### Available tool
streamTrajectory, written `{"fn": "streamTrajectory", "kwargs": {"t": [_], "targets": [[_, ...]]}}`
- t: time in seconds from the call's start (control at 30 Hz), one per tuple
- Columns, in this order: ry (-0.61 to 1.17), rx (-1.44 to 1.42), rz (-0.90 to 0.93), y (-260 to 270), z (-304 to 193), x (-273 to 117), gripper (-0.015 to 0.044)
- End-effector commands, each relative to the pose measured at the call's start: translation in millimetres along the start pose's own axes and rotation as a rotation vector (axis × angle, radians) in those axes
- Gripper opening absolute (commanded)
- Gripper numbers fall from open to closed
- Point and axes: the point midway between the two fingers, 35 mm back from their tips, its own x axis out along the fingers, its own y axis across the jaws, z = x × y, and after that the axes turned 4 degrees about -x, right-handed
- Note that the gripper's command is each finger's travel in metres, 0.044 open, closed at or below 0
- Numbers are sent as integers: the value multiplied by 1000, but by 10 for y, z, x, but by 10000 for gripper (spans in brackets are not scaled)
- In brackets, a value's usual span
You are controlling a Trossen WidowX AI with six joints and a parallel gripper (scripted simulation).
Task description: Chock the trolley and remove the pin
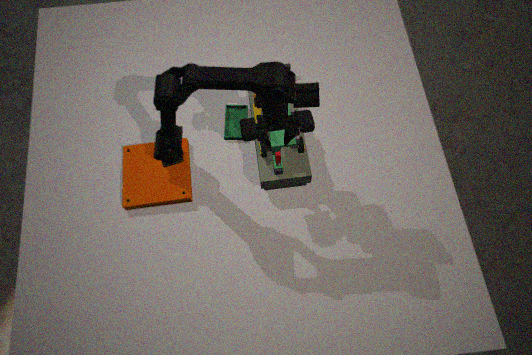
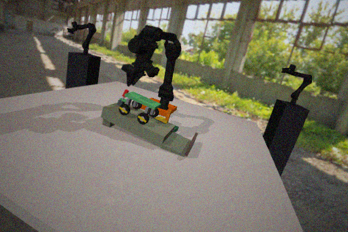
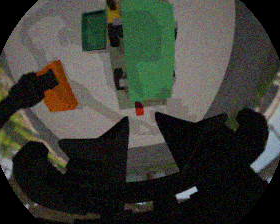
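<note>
The green trolley stands on the grey-green ramp. The red-headed stop pin stands upright in its holder at the trolley's uphill end. The yellow chock is on the ramp just downhill of a lower wheel on the tray side; contact cannot be made out. My gripper is partly open and empty, above the pin head, tips pointing down. The green tray is beside the ramp.
The orange base plate carries my arm, on the tray's side of the ramp. A dark reddish stop board stands across the ramp's low end. Two other arms stand on black pedestals beyond the table.
</note>
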Motion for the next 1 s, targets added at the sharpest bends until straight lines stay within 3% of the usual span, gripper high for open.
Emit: {"fn": "streamTrajectory", "kwargs": {"t": [0.0,0.97], "targets": [[8,35,3,3,-43,-11,190],[8,35,3,2,-45,307,190]]}}
